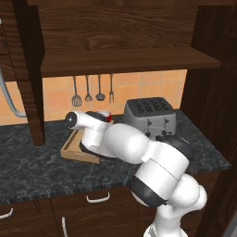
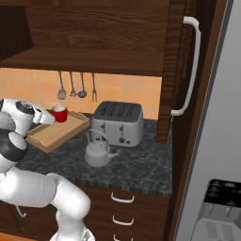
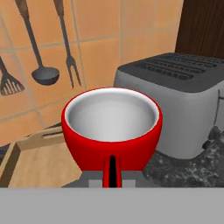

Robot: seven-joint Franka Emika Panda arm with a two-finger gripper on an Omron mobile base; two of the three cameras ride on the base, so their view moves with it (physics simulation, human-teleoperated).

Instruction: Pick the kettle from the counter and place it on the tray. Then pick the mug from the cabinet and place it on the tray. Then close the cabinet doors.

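The red mug, white inside, fills the middle of the hand view with its handle towards me. My gripper is shut on the mug over the far end of the light-wood tray; I cannot tell whether the mug touches it. In the left base view the gripper and a red sliver of the mug show past my forearm, above the tray. The grey kettle stands on the dark counter, before the toaster and off the tray. The cabinet is open, its doors swung out.
A silver toaster stands right of the tray, close behind the mug in the hand view. Utensils hang on the orange tile wall. An open door panel stands left of the tray. A grey fridge bounds the right side.
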